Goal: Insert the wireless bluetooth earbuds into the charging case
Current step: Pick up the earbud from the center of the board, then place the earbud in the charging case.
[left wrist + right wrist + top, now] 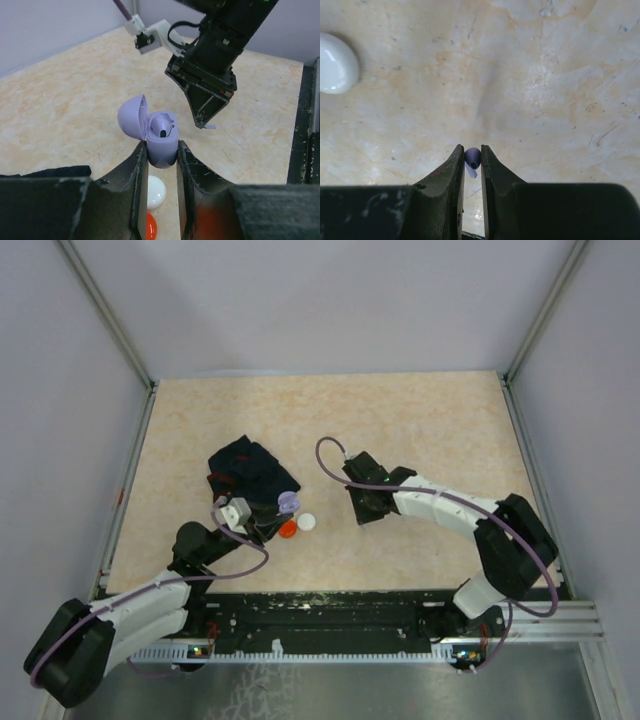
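Note:
My left gripper (161, 147) is shut on the base of a lavender charging case (162, 145) and holds it upright with its lid (132, 117) open. One lavender earbud (163, 125) sits inside. My right gripper (472, 156) is shut on a second lavender earbud (472, 157), pinched at the fingertips above the table. In the left wrist view the right gripper (204, 122) hangs just right of the case, apart from it. In the top view the case (288, 503) is left of the right gripper (362, 512). No white or red earbuds show.
A white round disc (306, 522) and a red round disc (288, 530) lie on the table under the left gripper (272, 512). A dark cloth pouch (250, 470) lies behind the case. The white disc also shows in the right wrist view (335, 62).

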